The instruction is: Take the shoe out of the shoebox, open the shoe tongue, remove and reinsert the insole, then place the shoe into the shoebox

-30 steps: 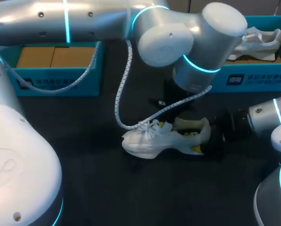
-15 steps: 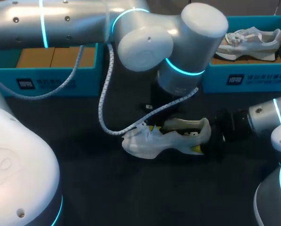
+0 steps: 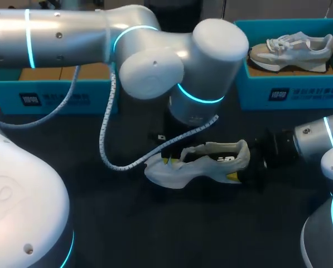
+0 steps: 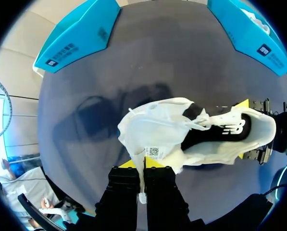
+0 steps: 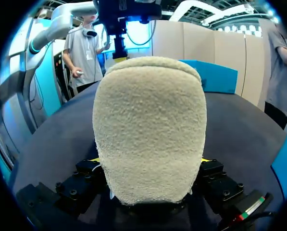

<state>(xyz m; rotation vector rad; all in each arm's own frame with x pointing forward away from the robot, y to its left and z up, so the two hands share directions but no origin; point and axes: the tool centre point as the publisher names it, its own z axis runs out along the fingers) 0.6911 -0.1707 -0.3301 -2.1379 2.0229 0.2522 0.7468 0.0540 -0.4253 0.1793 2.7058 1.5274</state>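
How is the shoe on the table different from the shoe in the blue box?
The shoe on the table lies out in the open; the shoe in the box sits inside the blue box. The shoe on the table is held, the right gripper at its heel and the left gripper on its tongue; the shoe in the box is untouched. Both are pale sneakers.

The dark grey table (image 3: 127, 223) has a matte top.

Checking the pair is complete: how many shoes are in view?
2. One white shoe lies on the table, its tongue in the left gripper, heel in the right gripper; the second shoe sits in the right shoebox. The left arm may hide more.
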